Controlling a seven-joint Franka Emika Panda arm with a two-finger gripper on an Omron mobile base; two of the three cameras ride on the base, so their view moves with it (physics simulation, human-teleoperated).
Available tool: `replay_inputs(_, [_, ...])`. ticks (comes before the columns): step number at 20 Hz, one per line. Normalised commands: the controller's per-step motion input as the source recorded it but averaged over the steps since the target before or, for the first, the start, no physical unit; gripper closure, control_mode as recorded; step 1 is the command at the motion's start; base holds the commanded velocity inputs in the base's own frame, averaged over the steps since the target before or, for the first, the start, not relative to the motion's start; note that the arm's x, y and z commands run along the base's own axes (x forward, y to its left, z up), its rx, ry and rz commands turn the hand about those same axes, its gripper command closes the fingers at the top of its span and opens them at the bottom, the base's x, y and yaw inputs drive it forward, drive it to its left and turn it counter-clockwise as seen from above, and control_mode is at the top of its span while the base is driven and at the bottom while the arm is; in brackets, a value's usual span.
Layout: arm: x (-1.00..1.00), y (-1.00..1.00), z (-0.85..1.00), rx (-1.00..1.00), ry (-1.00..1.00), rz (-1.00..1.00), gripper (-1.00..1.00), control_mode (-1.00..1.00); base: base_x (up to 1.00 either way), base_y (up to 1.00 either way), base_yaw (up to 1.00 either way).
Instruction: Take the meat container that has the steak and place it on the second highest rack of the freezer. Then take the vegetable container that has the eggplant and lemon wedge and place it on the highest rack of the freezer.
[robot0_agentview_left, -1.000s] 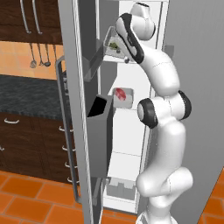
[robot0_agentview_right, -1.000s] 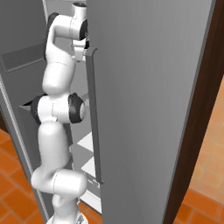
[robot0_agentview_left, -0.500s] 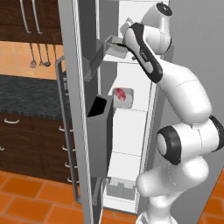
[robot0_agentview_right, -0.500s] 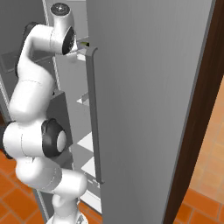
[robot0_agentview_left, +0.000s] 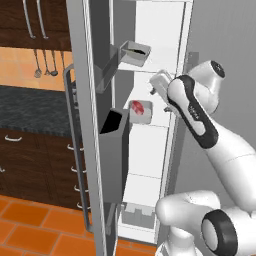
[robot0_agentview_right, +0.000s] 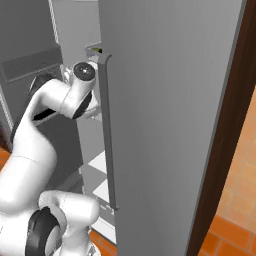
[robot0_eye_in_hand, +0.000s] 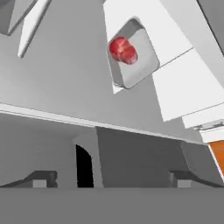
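The freezer (robot0_agentview_left: 150, 155) stands open, showing its white racks. On the highest rack sits the vegetable container (robot0_agentview_left: 134, 53) with the dark eggplant (robot0_agentview_left: 134, 50) in it; a yellow-green bit of the lemon wedge (robot0_agentview_right: 98, 50) peeks past the door handle. One rack lower rests the meat container (robot0_agentview_left: 141, 111) holding the red steak (robot0_agentview_left: 139, 108). My gripper (robot0_agentview_left: 153, 89) hangs open and empty between the two racks, right of and above the meat container. In the hand view the steak (robot0_eye_in_hand: 123, 49) lies in its container (robot0_eye_in_hand: 139, 61), far beyond the open gripper (robot0_eye_in_hand: 111, 179).
The freezer's open door (robot0_agentview_left: 82, 125) with its dark bins (robot0_agentview_left: 114, 145) stands close on the left. The closed grey door (robot0_agentview_right: 165, 125) with a long handle (robot0_agentview_right: 107, 130) is on the right. Dark cabinets and a counter (robot0_agentview_left: 30, 100) lie further left.
The hand has drawn back from the vegetable container on the highest rack, moving down and out of the freezer. The container stays on the rack. The jaws stay open.
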Motion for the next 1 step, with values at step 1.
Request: replay_inputs(1, [-1.00,-0.30,-1.00,-0.29,0.11,0.47,-1.00,-1.00,0.00,0.00,0.00])
